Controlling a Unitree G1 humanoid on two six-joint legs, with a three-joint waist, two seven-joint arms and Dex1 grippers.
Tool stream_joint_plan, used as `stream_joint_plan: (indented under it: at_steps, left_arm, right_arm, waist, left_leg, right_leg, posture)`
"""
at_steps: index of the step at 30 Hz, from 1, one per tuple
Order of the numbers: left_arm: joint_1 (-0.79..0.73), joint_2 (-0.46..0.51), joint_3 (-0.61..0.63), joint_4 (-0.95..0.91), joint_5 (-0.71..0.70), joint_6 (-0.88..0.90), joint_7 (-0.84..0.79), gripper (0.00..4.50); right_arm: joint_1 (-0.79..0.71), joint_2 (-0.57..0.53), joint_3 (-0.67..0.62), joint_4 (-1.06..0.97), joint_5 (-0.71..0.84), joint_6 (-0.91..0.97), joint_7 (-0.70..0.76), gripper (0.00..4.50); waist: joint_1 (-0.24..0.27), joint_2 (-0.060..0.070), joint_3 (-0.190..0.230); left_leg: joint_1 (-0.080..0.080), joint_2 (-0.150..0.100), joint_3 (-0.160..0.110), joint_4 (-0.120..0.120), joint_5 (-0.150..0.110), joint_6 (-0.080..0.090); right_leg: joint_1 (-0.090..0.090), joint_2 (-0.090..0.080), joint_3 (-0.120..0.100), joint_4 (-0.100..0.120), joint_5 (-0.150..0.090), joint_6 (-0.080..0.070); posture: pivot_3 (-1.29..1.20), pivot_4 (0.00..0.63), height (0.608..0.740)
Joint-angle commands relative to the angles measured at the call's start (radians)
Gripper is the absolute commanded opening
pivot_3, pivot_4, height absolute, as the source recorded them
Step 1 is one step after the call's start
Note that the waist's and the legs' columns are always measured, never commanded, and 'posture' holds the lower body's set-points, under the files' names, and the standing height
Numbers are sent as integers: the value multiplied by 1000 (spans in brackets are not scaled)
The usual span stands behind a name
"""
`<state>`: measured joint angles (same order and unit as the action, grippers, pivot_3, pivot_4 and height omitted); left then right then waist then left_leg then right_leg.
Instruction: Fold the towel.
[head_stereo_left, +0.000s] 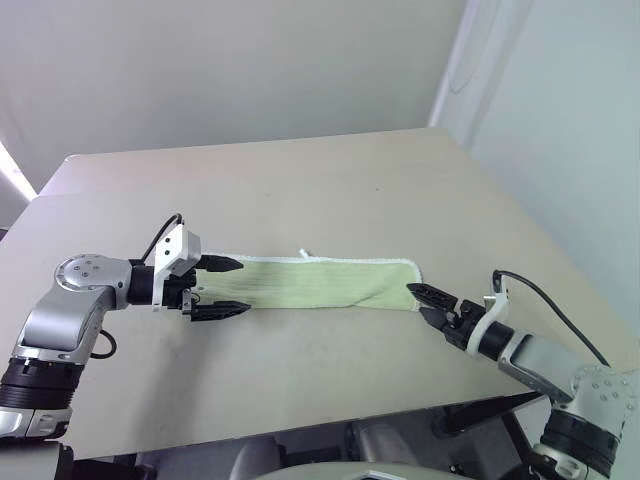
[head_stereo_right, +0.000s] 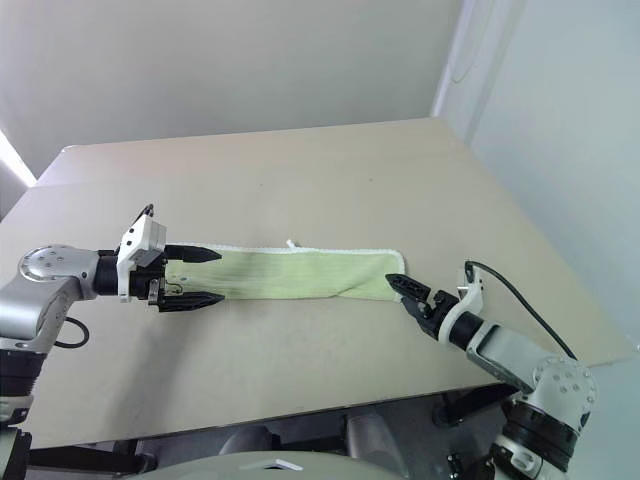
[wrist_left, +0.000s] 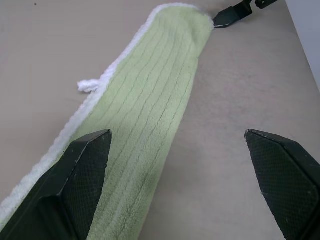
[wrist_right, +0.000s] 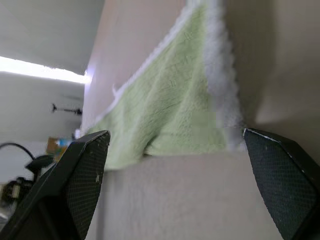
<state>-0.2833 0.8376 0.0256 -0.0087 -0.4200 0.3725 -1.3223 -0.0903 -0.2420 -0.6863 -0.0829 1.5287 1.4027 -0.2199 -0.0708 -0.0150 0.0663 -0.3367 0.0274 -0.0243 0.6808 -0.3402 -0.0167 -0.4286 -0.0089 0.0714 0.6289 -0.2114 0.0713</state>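
Observation:
The towel (head_stereo_left: 310, 283) lies on the table as a long light green strip running left to right, with white edging along its far side and a small white loop tag (head_stereo_left: 303, 253) sticking out there. My left gripper (head_stereo_left: 243, 286) stands open at the strip's left end, one finger (wrist_left: 85, 170) over the cloth and the other over bare table. At the right end, my right gripper (head_stereo_left: 416, 300) is open with its tips just off the near corner, and the towel (wrist_right: 175, 110) fills the gap ahead of it. Neither holds anything.
The beige table (head_stereo_left: 330, 190) stretches well beyond the towel to the back. Its front edge (head_stereo_left: 330, 425) runs close below both arms, and its right edge (head_stereo_left: 560, 270) slants down past my right arm. Pale walls stand behind and to the right.

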Motion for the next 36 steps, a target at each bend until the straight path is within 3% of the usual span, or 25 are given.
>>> stream_joint_plan:
  at_steps: [1, 5, 8, 14, 21, 36]
  left_arm:
    - [-19, -4, 5, 4, 9, -28, 11, 4500]
    - [-31, -13, -8, 22, 21, -43, 13, 4500]
    - [-49, -28, -17, 39, 28, -52, 17, 4500]
    - [-53, -35, -38, 44, 43, -71, 17, 4500]
    - [-72, -45, -44, 61, 47, -76, 26, 4500]
    - [-129, -100, -68, 101, 87, -94, 57, 4500]
  right_arm:
    - [60, -73, 56, -74, 202, -81, -76, 4465]
    - [119, -142, 174, -125, 371, -206, -151, 4465]
    - [141, -138, 269, -148, 406, -299, -204, 4465]
    - [127, -149, 376, -97, 358, -409, -245, 4465]
    - [86, -151, 403, -11, 297, -492, -264, 4465]
    - [-47, -25, 427, 89, 101, -602, -294, 4465]
  waist:
    - [1, 1, 0]
    - [-5, 0, 1]
    - [-7, 0, 1]
    - [-2, 1, 1]
    - [-1, 0, 0]
    - [-6, -4, -2]
  left_leg:
    - [-1, 0, 0, 0, 0, 0]
    - [-1, 0, 1, 0, 0, 0]
    - [0, 0, 1, 0, 0, 0]
    - [-1, 0, 0, 0, 0, 0]
    - [-1, 0, 0, 0, 0, 0]
    - [1, 2, 2, 2, 0, 0]
  right_leg:
    - [0, 0, 0, 0, 0, 0]
    - [0, 0, 1, -1, 0, 0]
    - [0, 0, 1, -1, 0, 0]
    - [0, 0, 1, -1, 0, 0]
    - [0, 0, 1, -2, 0, 0]
    - [4, 1, 2, -13, 0, 1]
  posture:
    - [0, 0, 712]
    - [0, 0, 712]
    - [0, 0, 712]
    - [0, 0, 712]
    - [0, 0, 712]
    - [0, 0, 712]
